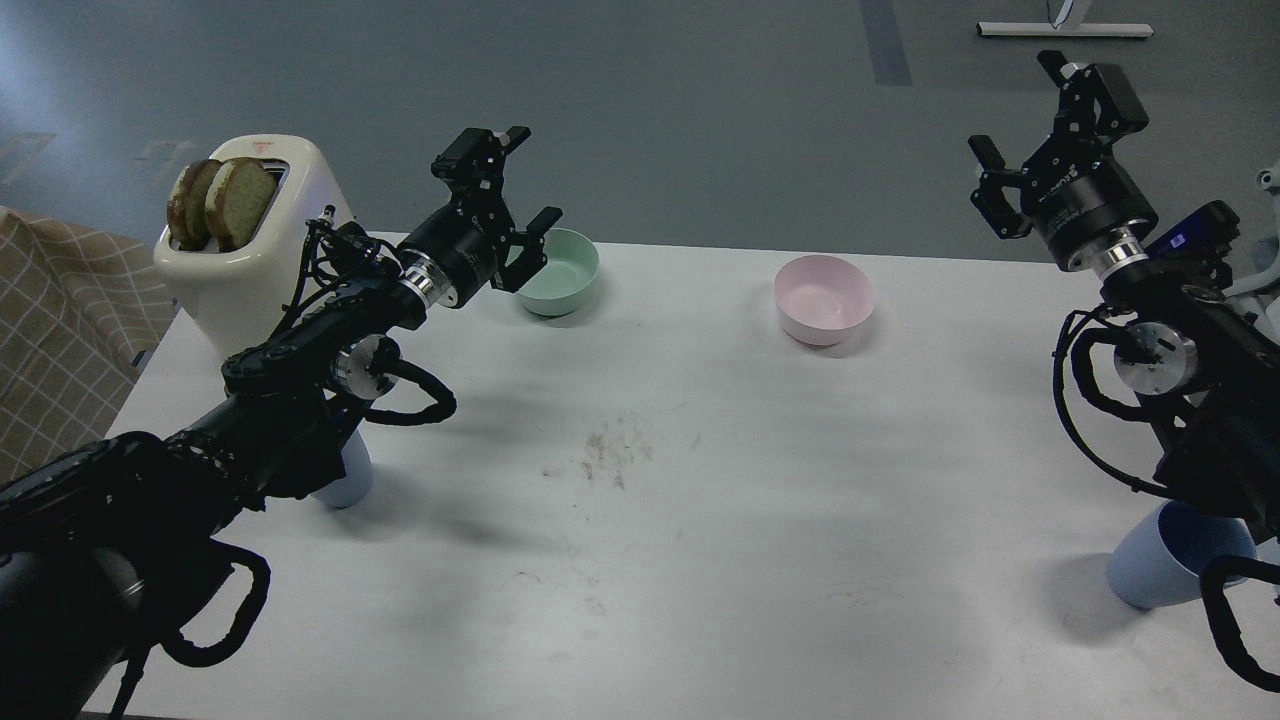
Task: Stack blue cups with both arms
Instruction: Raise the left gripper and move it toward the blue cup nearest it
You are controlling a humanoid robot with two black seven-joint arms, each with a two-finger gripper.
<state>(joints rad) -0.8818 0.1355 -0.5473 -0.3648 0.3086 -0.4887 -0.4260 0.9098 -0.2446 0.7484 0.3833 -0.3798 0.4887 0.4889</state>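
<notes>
while grippers (pixel 525 190) hover, cups (pixel 1165 565) sit below.

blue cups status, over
Left gripper and right gripper open, empty. Left blue cup under arm; right blue cup apart. Unstacked.

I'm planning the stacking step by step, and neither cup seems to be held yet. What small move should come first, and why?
Probably bring the left pincer back and down toward the blue cup under the left arm. Both pincers are open, raised and empty; the right pincer is farther from the other blue cup, so the left arm could start.
</notes>
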